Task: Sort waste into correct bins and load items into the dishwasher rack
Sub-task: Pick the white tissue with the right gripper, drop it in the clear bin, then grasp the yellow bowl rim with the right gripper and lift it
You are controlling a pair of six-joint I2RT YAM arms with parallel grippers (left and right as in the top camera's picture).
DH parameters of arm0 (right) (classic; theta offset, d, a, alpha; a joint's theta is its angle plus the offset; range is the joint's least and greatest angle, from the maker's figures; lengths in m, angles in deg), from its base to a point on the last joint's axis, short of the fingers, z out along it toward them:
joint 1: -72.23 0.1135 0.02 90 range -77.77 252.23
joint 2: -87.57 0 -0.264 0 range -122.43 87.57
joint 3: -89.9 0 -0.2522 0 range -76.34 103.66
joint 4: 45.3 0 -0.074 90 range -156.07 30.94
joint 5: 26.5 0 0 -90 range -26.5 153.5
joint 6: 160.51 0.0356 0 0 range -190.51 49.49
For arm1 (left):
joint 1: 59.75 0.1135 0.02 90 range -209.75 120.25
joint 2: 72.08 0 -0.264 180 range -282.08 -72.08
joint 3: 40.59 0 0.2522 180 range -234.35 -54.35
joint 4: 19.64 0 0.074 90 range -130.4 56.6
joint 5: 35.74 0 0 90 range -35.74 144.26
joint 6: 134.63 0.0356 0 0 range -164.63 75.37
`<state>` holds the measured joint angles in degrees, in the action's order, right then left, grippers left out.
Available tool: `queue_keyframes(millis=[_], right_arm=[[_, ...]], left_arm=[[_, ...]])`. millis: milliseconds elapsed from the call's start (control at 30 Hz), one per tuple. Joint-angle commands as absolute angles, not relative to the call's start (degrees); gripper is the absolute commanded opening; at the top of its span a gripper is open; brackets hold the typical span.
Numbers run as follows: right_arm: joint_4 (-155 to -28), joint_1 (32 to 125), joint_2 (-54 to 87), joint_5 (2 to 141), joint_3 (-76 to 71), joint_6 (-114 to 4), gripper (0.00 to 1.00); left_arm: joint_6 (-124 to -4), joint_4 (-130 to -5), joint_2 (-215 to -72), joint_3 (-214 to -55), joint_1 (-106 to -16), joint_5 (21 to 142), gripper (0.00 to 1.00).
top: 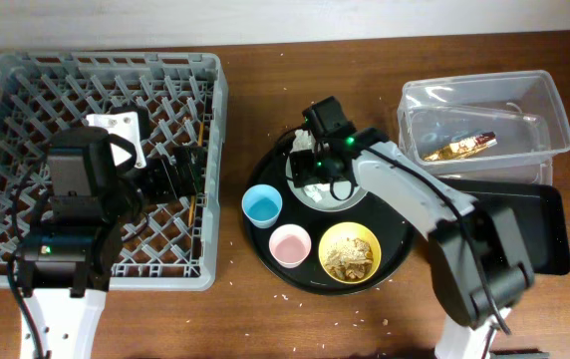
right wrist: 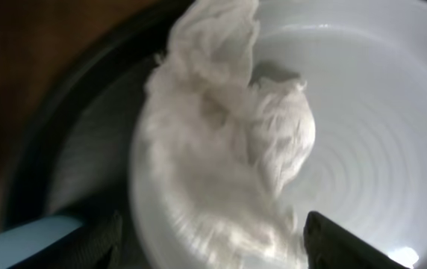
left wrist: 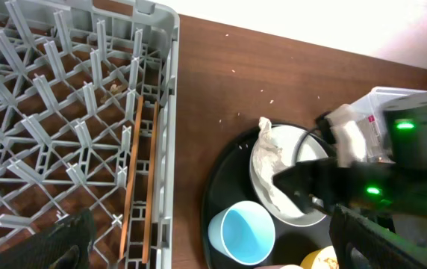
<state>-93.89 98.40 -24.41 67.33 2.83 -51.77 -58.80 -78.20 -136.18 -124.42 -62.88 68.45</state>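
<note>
My right gripper [right wrist: 213,245], wide open, straddles the tissue [right wrist: 221,142] on the plate [right wrist: 381,134]; a shallow pinch could drop it

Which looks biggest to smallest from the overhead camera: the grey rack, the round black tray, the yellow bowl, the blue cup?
1. grey dishwasher rack
2. round black tray
3. yellow bowl
4. light-blue cup
All sit at about table level, so the order is not in doubt.
</note>
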Motion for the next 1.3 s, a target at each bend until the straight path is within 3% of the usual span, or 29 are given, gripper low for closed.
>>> queue_keyframes(millis=[0,33,100,400,467,667,700,733,800,900,1033,1133,1267], right_arm=[[-94.0,97.6,-26.4,65.2,2.4,-52.1,0.35],[-94.2,97.3,-26.0,65.2,2.4,-52.1,0.30],[-96.1,95.5,-23.9,66.1,2.5,-52.1,0.04],[-99.2,75.1,-2.6,77.9,2.5,-50.1,0.04],[-96.0,67.0,-3.3,77.4,2.5,-50.1,0.04],[-86.8,56.9,-7.4,76.3,2.5,-50.1,0.04],[-87.3,56.4,-7.7,76.6,2.5,-50.2,0.23],[-89.0,56.4,-7.6,77.0,2.5,-51.1,0.71],[-92.7,56.5,-5.8,82.8,2.5,-52.6,0.75],[-100.1,58.3,-0.2,90.9,2.5,-53.8,0.74],[-114.4,67.7,7.0,90.7,2.5,-53.6,0.72],[-125.4,84.3,6.3,87.8,-0.3,-48.5,0.69],[-117.0,100.3,2.9,82.1,-13.0,-37.4,0.55]], left_arm=[[-58.9,-78.1,-136.2,-125.3,-62.6,69.1,0.99],[-58.9,-78.1,-136.2,-125.3,-62.6,69.1,0.99],[-58.9,-78.1,-136.2,-125.3,-62.6,69.1,0.99],[-58.9,-78.1,-136.2,-125.3,-62.6,69.1,0.99],[-58.9,-78.1,-136.2,-125.3,-62.6,69.1,0.99],[-58.9,-78.1,-136.2,-125.3,-62.6,69.1,0.99],[-58.9,-78.1,-136.2,-125.3,-62.6,69.1,0.99],[-58.9,-78.1,-136.2,-125.3,-62.6,69.1,0.99],[-58.9,-78.1,-136.2,-125.3,-62.6,69.1,0.99],[-58.9,-78.1,-136.2,-125.3,-62.6,69.1,0.99],[-58.9,-78.1,-136.2,-125.3,-62.6,69.1,0.99],[-58.9,-78.1,-136.2,-125.3,-62.6,69.1,0.99],[-58.9,-78.1,-136.2,-125.3,-62.6,69.1,0.99]])
